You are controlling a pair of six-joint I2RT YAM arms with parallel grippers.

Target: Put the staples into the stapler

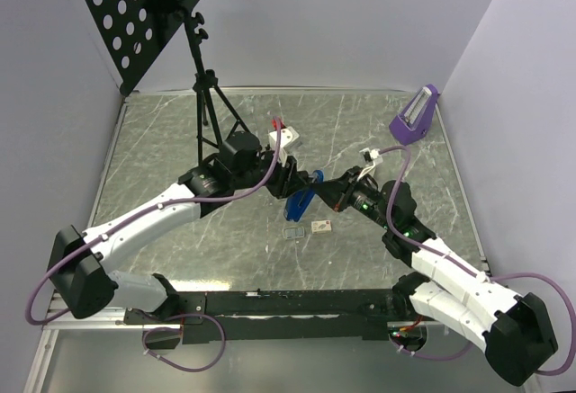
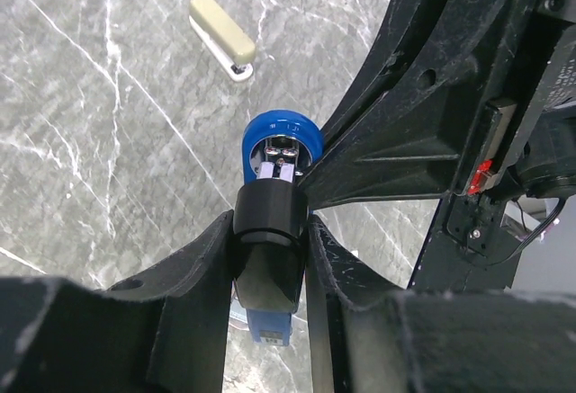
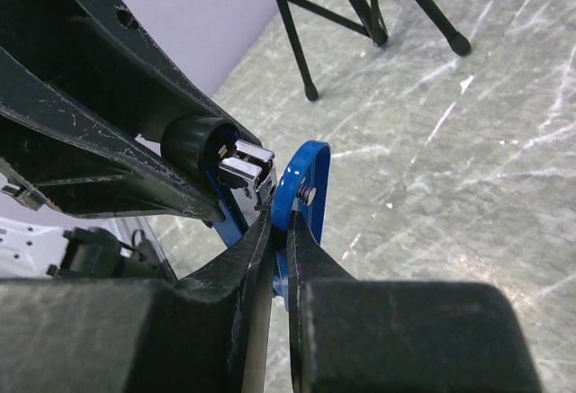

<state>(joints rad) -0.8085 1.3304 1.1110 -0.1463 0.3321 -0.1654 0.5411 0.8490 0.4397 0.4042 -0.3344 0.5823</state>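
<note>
The blue stapler point(image 1: 300, 202) hangs tilted above the tabletop point(image 1: 180, 132), opened. The pale staple box point(image 1: 321, 227) lies flat near it, with the grey tray point(image 1: 292, 233) just beside.

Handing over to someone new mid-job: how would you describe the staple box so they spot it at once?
Find the blue stapler held up over the middle of the marble table. Just below it in the top view, two tiny things lie side by side. The staple box is the right-hand one: pale and solid, not the see-through greyish tray.
</note>
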